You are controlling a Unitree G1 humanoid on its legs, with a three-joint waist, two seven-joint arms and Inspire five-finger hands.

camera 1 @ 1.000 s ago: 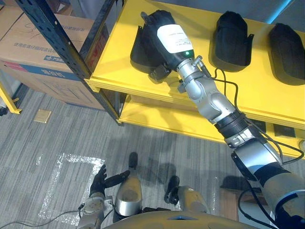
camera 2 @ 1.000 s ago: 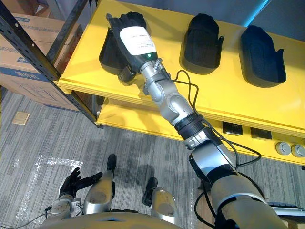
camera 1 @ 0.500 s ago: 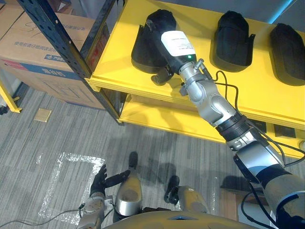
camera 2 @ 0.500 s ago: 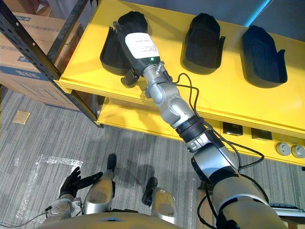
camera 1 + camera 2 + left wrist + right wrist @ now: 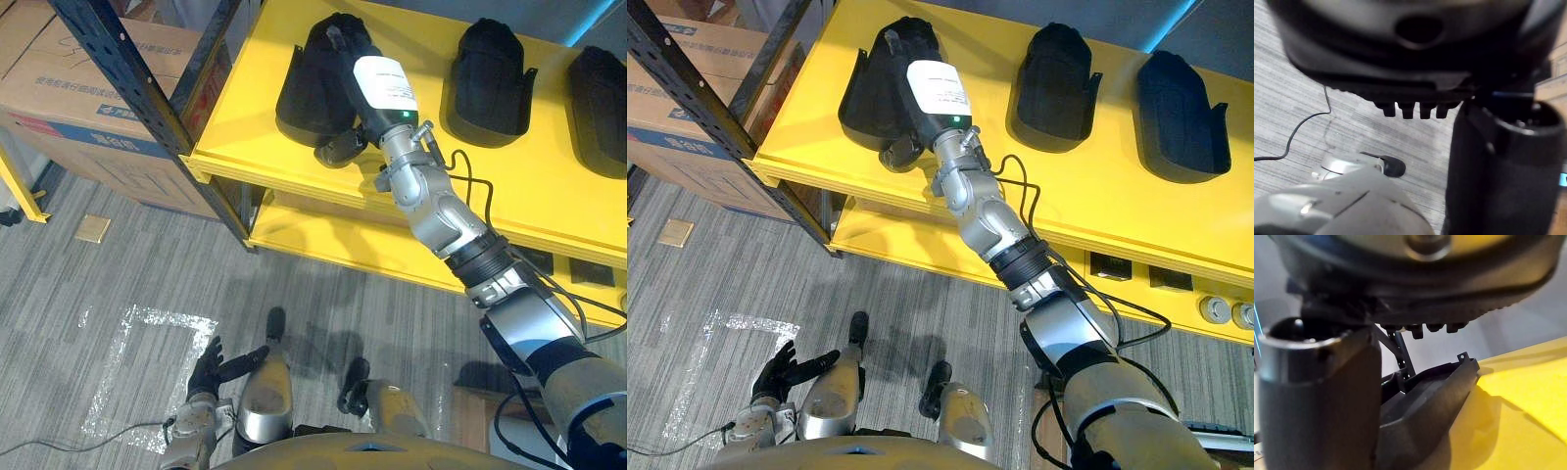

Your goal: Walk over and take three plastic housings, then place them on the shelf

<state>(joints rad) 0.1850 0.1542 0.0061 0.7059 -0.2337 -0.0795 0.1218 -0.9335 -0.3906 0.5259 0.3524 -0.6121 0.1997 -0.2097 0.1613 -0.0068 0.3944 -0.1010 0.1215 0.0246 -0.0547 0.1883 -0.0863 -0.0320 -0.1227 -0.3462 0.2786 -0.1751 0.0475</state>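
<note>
Spanning the upper part of the head views, a yellow shelf (image 5: 549,186) carries three black plastic housings (image 5: 487,69) set in a row, well apart from one another. A cardboard box (image 5: 88,78) stands behind the dark rack post (image 5: 147,88) at the shelf's left end, above the grey carpet floor (image 5: 127,255). The right arm (image 5: 436,211) stretches up and forward from the lower right, nearly straight, with the wrist over the shelf's front edge. The right hand (image 5: 372,93) hovers open at the leftmost housing (image 5: 299,93), palm down. Its fingers (image 5: 338,37) reach over the housing's top and its thumb (image 5: 338,149) sits at the housing's near edge, just above the shelf's lip. They neither clamp the housing nor rest on it. The housing itself sits on the shelf. The left hand (image 5: 211,364) hangs low beside the body above the floor, fingers straight and spread, holding nothing.
</note>
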